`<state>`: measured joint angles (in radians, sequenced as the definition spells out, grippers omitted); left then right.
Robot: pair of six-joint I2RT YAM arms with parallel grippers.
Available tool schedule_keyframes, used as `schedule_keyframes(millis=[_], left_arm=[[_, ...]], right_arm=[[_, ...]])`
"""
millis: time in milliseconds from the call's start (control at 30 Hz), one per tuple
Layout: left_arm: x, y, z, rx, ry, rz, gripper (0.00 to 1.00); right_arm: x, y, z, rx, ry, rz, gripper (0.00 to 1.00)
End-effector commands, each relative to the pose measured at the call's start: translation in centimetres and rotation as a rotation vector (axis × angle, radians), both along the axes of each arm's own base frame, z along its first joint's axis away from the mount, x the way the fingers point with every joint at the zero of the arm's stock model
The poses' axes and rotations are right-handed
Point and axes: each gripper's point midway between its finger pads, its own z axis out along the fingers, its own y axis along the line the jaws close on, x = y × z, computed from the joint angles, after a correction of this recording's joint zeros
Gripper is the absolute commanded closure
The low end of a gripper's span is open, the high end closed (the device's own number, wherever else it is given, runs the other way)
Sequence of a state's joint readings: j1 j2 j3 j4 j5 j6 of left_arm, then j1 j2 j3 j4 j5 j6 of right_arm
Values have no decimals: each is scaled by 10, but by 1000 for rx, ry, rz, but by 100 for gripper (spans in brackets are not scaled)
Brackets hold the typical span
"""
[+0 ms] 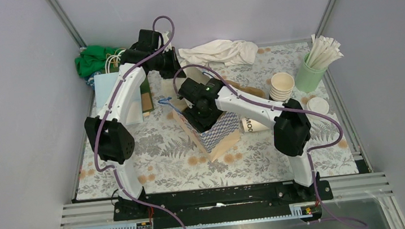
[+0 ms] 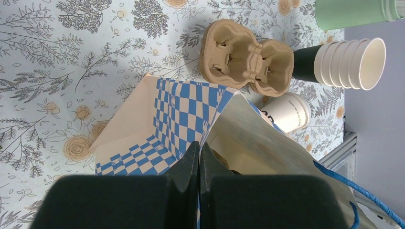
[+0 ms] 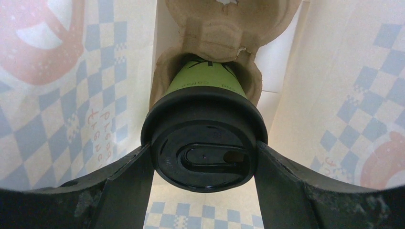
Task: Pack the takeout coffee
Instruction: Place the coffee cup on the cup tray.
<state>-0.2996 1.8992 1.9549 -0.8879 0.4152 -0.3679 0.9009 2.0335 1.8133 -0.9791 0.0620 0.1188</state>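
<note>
Blue-and-white checked paper makes up the bag (image 1: 220,138) standing in the middle of your floral tablecloth (image 1: 154,165), and its walls close in on both sides of your right gripper (image 3: 204,151). Down inside it lies a pulp carrier (image 3: 224,28), and the green coffee cup (image 3: 207,78) with its black lid (image 3: 205,157) sits in the carrier's nearer pocket. Outside the bag, to its right, you have a second pulp carrier (image 2: 246,57) lying open side up. Just beside that is a stack of paper cups (image 2: 351,62), and a cream cup (image 2: 289,112) lies on its side close to the bag, partly under your right forearm. A few white lids (image 1: 317,105) sit further right, with the mint-green tumbler (image 1: 308,75) of wrapped straws (image 1: 324,50) near the far right corner. A white cloth (image 1: 219,51) lies crumpled along the back edge and a green cloth (image 1: 92,59) is bunched in the far left corner. Your right arm bends in from the right and drops its wrist straight down into the bag's mouth. Its jaws are spread wide with a pad against each side of the lid, so the cup is in its grasp. Your left arm folds at the elbow and stretches to the back, above the bag's far side, and your left gripper (image 2: 199,152) is pinched flat together on the bag's rim
</note>
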Motion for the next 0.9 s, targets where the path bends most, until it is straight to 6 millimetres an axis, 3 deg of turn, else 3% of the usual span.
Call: schedule_keyframes(millis=[0,300,500,867], left_arm=[[3,6,17,-6,-63,17,100],[5,7,21,0,-77,27,100],[5,7,23,0,-83,24,100],[3,8,24,1,-77,15,100]], right_arm=[[-18,-44,-98,-232,153,-50,77],[-9,-40,-56,-172,72,-61,76],[-5,-38,-33,-137,27,-58,65],[2,-32,-6,-89,-16,-57,4]])
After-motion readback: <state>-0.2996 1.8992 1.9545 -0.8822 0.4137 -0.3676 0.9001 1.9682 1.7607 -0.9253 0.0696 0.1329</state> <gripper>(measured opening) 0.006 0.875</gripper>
